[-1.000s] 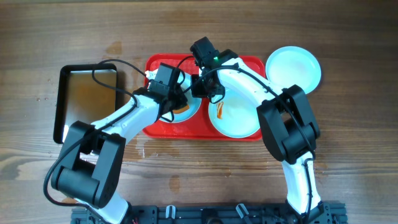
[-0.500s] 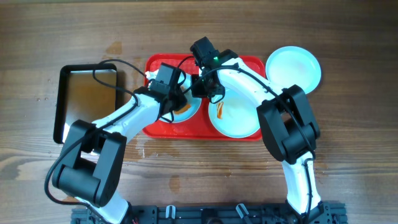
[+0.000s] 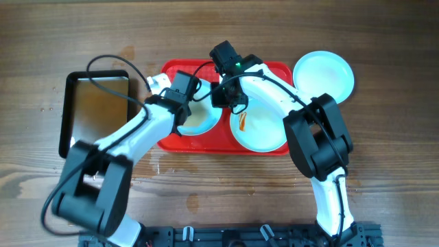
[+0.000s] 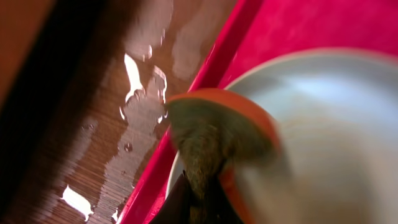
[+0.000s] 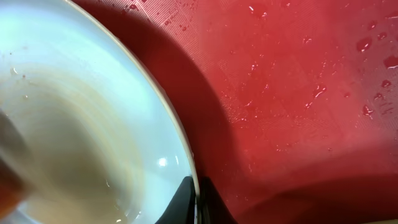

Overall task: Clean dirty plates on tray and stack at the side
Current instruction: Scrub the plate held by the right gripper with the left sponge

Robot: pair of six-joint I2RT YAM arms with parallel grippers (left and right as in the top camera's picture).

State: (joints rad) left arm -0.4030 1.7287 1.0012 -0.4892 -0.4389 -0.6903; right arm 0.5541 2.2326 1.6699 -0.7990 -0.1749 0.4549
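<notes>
On my overhead feed the metal pan (image 3: 96, 113) lay well out to the left of the left gripper (image 4: 198, 202), off the tray (image 4: 292, 25). That gripper was clamped on a sponge (image 4: 217, 134), orange-edged with a brownish-green scouring face. The sponge stuck out ahead of the fingertips, over the left edge of the first plate (image 3: 204, 122). The wrist view was blurred, so I could not tell how firmly the sponge touched. Just left of the sponge ran the tray's red rim, and beyond that the wooden table (image 4: 134, 162), puddled with water.

The first plate sat in the left part of the tray, between the two grippers. The right gripper (image 5: 196, 199) was pinched on that plate's right rim, one finger inside the edge and one outside. To its right lay bare tray floor beaded with droplets.

Just right of the right gripper was the second plate (image 3: 264, 130), on the tray, with an orange smear on its near side. The third plate (image 3: 324, 74) lay farther right, on the table beside the tray's far corner.
</notes>
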